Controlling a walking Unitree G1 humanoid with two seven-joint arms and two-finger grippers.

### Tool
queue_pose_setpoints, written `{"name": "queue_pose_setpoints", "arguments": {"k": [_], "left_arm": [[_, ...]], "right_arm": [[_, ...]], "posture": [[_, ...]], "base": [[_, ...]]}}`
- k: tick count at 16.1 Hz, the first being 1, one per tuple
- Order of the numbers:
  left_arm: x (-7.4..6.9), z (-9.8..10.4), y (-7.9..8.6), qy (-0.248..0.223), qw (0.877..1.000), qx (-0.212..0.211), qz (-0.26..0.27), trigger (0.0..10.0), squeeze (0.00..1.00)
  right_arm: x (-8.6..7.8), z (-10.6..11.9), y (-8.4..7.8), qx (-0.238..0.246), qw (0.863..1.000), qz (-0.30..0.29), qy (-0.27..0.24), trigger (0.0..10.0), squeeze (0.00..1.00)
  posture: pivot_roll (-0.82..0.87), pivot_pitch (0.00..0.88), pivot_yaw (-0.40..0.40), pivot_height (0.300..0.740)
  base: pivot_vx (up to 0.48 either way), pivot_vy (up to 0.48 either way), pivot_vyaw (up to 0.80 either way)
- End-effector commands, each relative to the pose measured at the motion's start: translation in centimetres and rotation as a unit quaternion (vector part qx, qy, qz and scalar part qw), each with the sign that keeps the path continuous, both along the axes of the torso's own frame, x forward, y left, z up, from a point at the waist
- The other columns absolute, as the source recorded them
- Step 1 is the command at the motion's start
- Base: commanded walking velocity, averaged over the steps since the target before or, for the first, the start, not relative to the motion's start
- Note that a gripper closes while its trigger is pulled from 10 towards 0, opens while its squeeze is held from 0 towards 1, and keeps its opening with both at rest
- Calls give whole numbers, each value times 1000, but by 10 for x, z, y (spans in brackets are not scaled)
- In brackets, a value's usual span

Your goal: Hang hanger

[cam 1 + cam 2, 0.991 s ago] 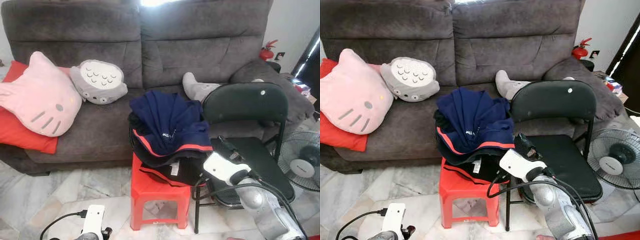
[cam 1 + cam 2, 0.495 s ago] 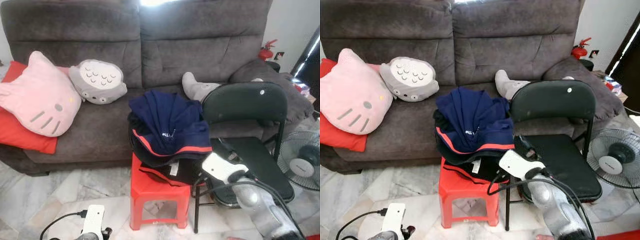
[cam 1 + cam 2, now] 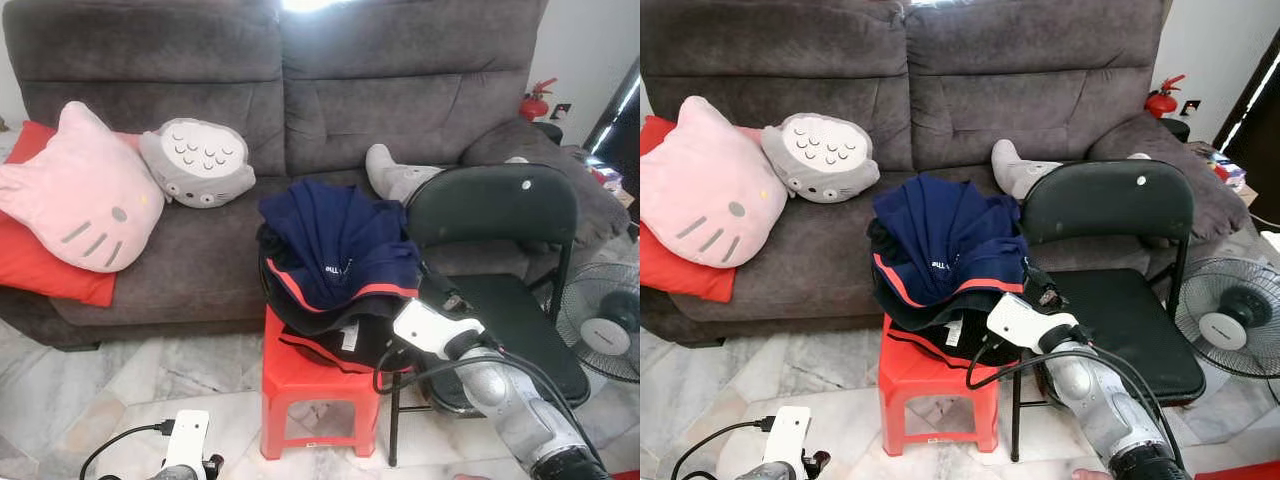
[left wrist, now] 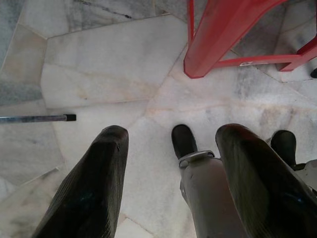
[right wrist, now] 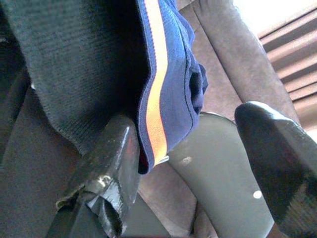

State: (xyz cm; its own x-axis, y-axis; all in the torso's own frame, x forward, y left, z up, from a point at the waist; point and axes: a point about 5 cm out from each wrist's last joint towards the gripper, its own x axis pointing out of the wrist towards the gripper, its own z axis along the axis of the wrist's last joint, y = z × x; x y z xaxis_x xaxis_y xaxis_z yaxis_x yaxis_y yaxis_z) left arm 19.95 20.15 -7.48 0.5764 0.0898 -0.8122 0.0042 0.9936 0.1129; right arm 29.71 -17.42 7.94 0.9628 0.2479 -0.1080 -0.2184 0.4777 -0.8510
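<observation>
A pile of clothes [image 3: 335, 262], a navy garment with an orange-red stripe lying over darker ones, is heaped on a small red plastic stool [image 3: 318, 392] in front of a grey sofa [image 3: 300, 120]. No hanger can be made out among the clothes, so its place cannot be told.

The right gripper [image 5: 190, 173] reaches up from the lower right to the right-hand edge of the pile, between the stool and a black folding chair [image 3: 500, 270] just beside it. Its two black fingers [image 5: 106, 168] are spread wide apart. In the right wrist view the striped hem of the navy garment hangs close to one finger, with the chair's back beyond it.

Compared with a second ago, the right arm has pushed forward and to the left, so the gripper is now against the edge of the clothes rather than over the chair seat.

The left gripper [image 4: 171, 186] hangs low, fingers apart, pointing at the marble floor [image 4: 99, 74] near a stool leg.

On the sofa lie a pink cat-face cushion [image 3: 78, 190] over a red cushion [image 3: 40, 265], a grey round plush [image 3: 196, 163] and another grey soft toy [image 3: 395, 178]. A floor fan [image 3: 605, 322] stands at the right.
</observation>
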Motion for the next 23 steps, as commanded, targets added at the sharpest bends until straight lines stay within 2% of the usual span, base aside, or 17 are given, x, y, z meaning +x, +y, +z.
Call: {"name": "queue_pose_setpoints", "arguments": {"k": [1,4,9,16,23], "left_arm": [[-1,0,1,2,1000,5,-2,10000,0],[0,0,1,1,1000,5,-1,10000,0],[0,0,1,1,1000,5,-2,10000,0],[-1,0,1,1,1000,5,-3,10000,0],[-2,-1,0,2,1000,5,-3,10000,0]], "right_arm": [[2,2,3,-1,1000,14,-7,10000,0],[3,5,3,-14,999,17,-26,10000,0],[6,-1,-1,-31,999,3,-18,10000,0],[26,14,4,-23,998,19,-47,10000,0],[31,4,6,-29,999,26,-18,10000,0]], "posture": [[-134,0,-13,740],[-133,0,-13,740],[-130,0,-14,740],[-127,0,-12,740],[-125,0,-14,740]], "base": [[0,0,0],[0,0,0],[0,0,0],[0,0,0],[0,0,0]]}}
